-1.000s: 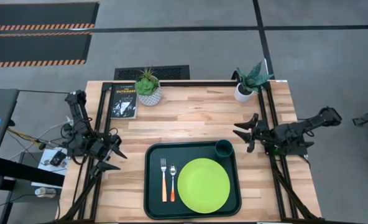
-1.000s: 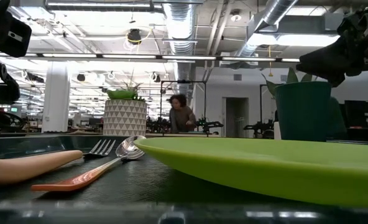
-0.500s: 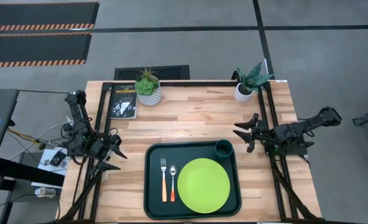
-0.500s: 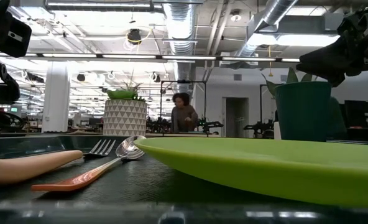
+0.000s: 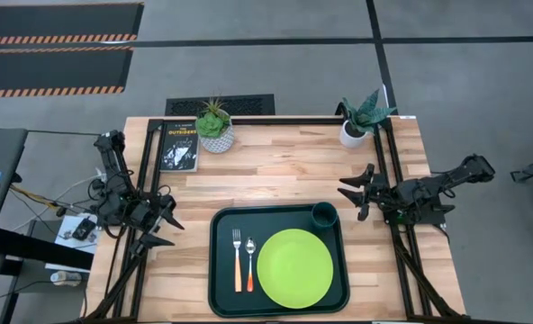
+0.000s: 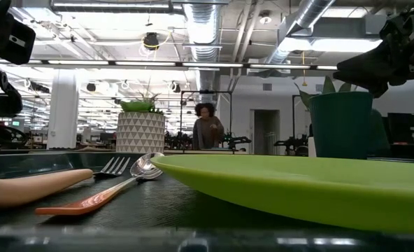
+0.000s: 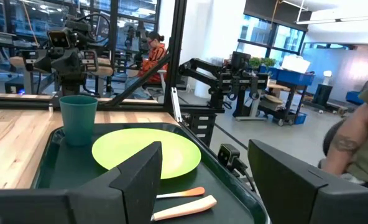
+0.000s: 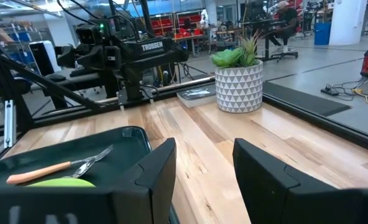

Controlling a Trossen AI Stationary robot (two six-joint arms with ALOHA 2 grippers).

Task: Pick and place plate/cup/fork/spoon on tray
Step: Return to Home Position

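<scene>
From above, the dark rimmed tray (image 5: 279,261) sits at the wooden desk's (image 5: 284,175) near edge. It carries the flat lime plate (image 5: 294,267), the round cup (image 5: 325,214) in its far right corner, and the fork (image 5: 237,259) beside the spoon (image 5: 249,257). The left claw (image 5: 158,221) at the left edge and the right claw (image 5: 356,193) at the right edge both stand wide, empty.

At desk level, the plate (image 6: 312,185) is cut off on the right.

The left wrist view hides the utensils' heads behind a finger (image 7: 137,180).

The right wrist view shows only a sliver of plate (image 8: 61,182).
</scene>
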